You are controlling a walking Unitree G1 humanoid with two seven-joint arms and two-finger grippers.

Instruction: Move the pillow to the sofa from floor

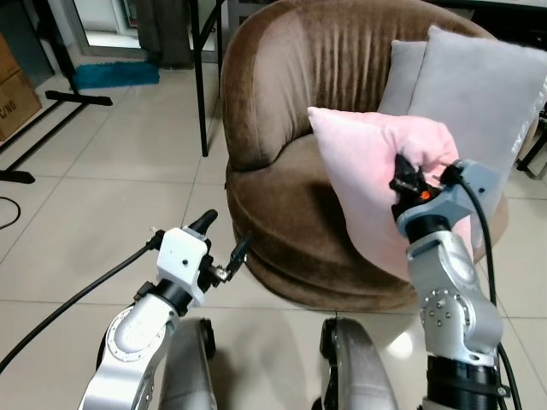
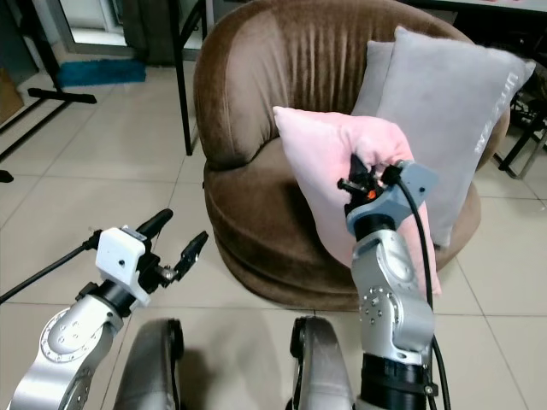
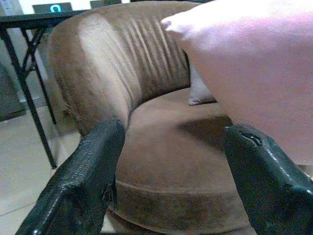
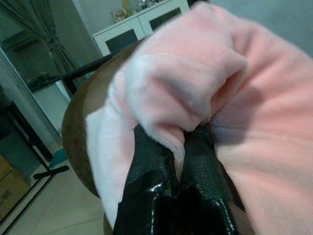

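Tiled floor (image 1: 77, 196) runs up to a round brown sofa (image 2: 282, 77) with a grey pillow (image 2: 444, 111) resting in its seat. Right gripper (image 4: 178, 161) pinches a fold of the pink pillow (image 1: 367, 162), held up over the seat. That small pinch could slip, dropping the pillow. Left gripper (image 3: 176, 161) waits spread wide, holding nothing
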